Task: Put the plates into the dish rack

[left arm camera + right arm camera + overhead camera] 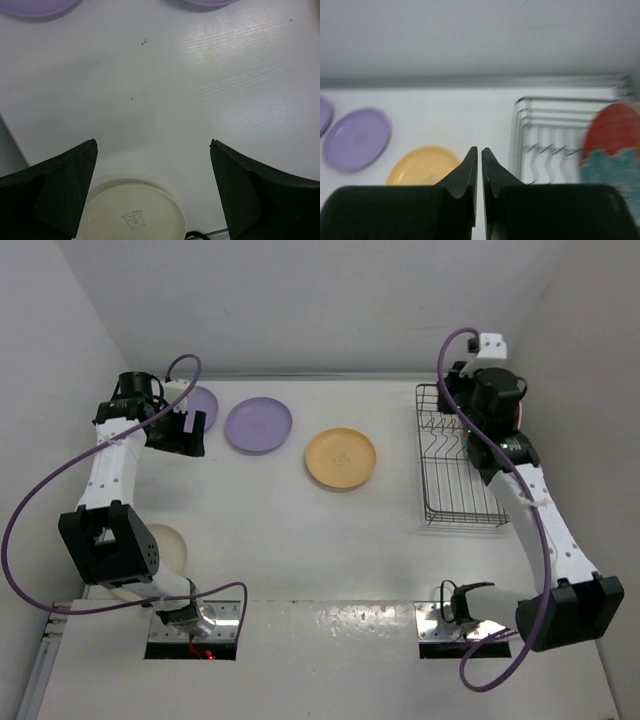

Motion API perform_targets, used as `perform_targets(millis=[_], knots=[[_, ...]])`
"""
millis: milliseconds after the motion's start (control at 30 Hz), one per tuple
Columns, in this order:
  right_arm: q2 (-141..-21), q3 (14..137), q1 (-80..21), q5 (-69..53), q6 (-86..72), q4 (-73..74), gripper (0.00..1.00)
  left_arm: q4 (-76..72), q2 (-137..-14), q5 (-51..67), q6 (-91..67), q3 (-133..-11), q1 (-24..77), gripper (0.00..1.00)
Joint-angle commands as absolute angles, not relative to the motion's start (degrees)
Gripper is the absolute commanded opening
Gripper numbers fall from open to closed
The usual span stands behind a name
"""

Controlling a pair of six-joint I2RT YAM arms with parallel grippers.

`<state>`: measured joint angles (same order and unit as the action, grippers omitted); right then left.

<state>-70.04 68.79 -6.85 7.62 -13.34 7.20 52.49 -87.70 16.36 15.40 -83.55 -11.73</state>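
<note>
Plates lying flat: three on the white surface (300, 540). The far-left round lilac plate (203, 400) is partly hidden by the left arm (110, 475). The second round lilac plate (258, 425) is just beside it. The round yellow-orange plate (341, 459) sits between that one and the rack.
Plate at rack: one round red plate with teal floral pattern (612, 142), at the rack's right side in the right wrist view. It looks to be on edge, but it's blurred.
Rack: rectangular grey wire dish rack (455, 470), on the right side of the surface with its prongs upright, well apart from both lilac plates.
Right pincer (479, 165): fingers pressed together, gripping nothing. The wrist sits above the rack's far end.
Left pincer (152, 145): fingers spread wide with nothing between them, above bare surface near the far-left lilac plate.
Other: round cream dish (132, 212) with a small printed mark, flat on the surface by the left arm's base.
</note>
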Motion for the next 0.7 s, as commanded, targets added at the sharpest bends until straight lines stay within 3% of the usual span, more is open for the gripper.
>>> perform_targets(millis=[0,33,100,133,200,233,300,367,667], knots=[[-74.26,63.29,-13.24,0.35,-26.61,10.20,0.06,51.06,-84.47,13.01,15.82,-81.40,-12.48,0.99],[-76.96,62.50,-14.32,0.79,-29.59,9.85,0.30,51.06,-83.94,13.01,16.52,-80.86,-12.48,0.92],[-80.05,62.31,-16.08,4.47,-33.48,10.28,0.43,51.06,-83.41,10.73,17.23,-79.20,-12.48,0.83],[-82.16,62.75,-18.17,6.40,-34.79,11.07,0.60,51.06,-82.89,9.59,17.75,-78.49,-12.48,0.75],[-86.80,65.11,-21.16,8.08,-35.68,12.82,0.81,51.06,-82.88,8.36,17.75,-76.48,-12.48,0.74],[-87.79,65.91,-21.70,10.44,-35.94,14.49,0.92,51.06,-82.27,7.74,17.75,-75.77,-12.48,0.78],[-92.18,69.34,-22.93,11.07,-36.12,17.90,0.92,50.54,-82.27,5.81,17.75,-73.66,-13.00,0.90],[-94.64,70.83,-22.94,12.56,-36.74,18.72,0.92,50.01,-81.74,4.58,17.75,-71.91,-13.01,0.93],[-105.02,73.21,-21.89,11.70,-41.56,18.73,0.76,48.69,-83.41,3.96,17.75,-70.83,-13.62,0.94]])
